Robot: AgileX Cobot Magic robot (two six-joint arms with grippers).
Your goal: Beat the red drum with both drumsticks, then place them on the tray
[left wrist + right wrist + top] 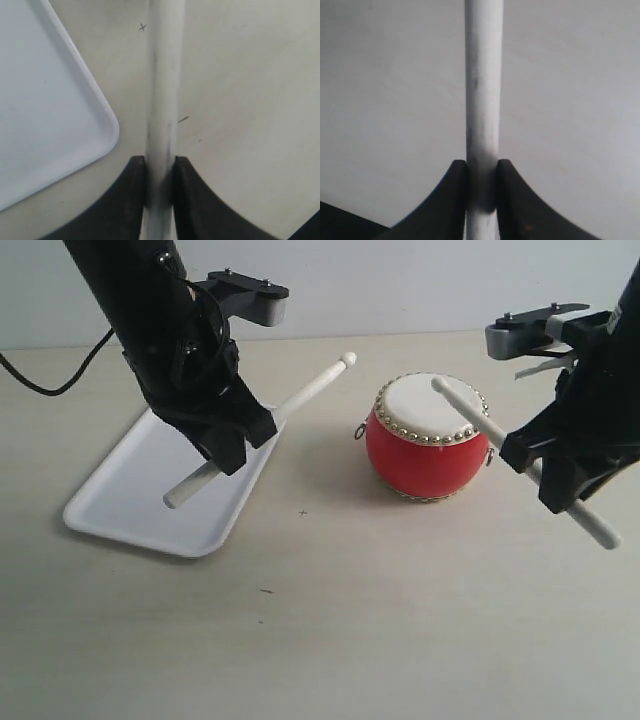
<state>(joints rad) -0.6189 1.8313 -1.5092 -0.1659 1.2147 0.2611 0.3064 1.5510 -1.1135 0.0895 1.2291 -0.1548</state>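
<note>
Left gripper [228, 445] clamps the left drumstick [305, 392] above the right edge of the tray [120, 502]; right gripper [548, 468] grips the right drumstick [462, 405], tip over the red drum [425, 455]. I fear a hard hit twisting a stick or shoving the drum

I see the red drum [425, 455] standing upright, cream skin on top, ringed with brass studs. The right drumstick [465, 405], pale wood, slants in the right gripper [545, 470], its tip over the drum's skin; I can't tell if they touch. The left drumstick [315, 385], clamped in the left gripper [225, 445], points toward the drum, tip raised beside it. The white tray [120, 510] lies flat left of the drum.
</note>
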